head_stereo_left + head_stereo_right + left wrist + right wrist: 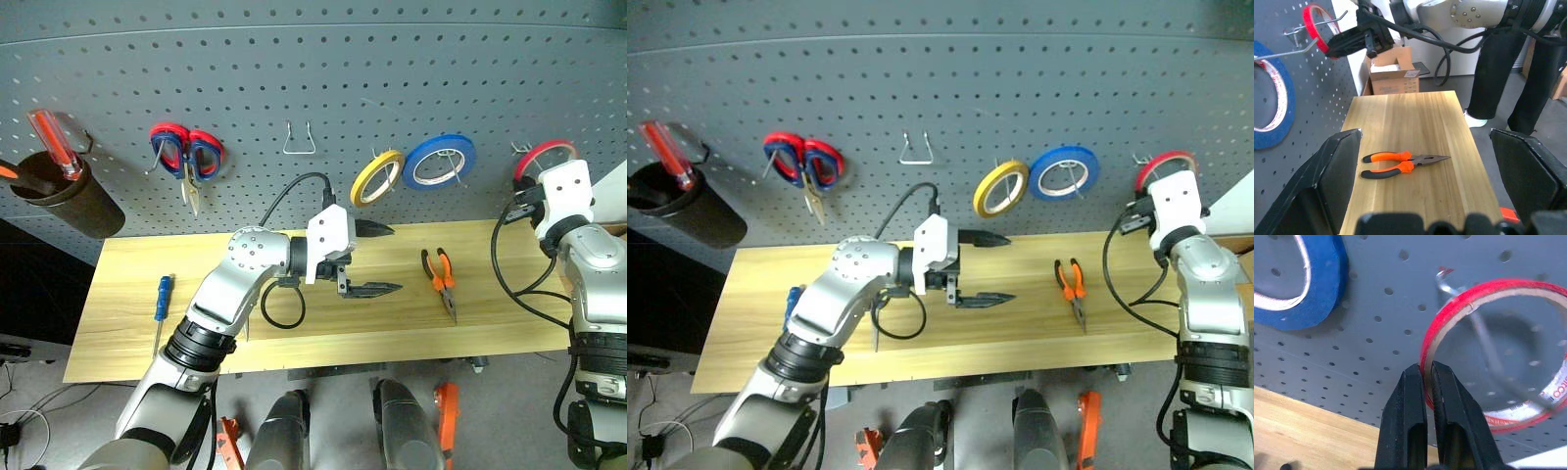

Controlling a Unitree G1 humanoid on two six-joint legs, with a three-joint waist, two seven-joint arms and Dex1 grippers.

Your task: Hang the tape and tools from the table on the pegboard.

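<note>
At the dark grey pegboard [323,88], clamping right jaws [1426,374] on thin red tape ring [1493,352] over its hook, needing a clean release; left jaws [375,259] gaping wide above the desk [127,294].

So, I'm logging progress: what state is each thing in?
Red tape: on a pegboard hook, right gripper pinching its rim.
Pliers: flat on the table, closed.
Blue screwdriver: lying on the table.
Left gripper: open, empty.

You can make out a few printed letters, something like "ICO", on the red tape [1493,352]. Nothing else is readable.
</note>
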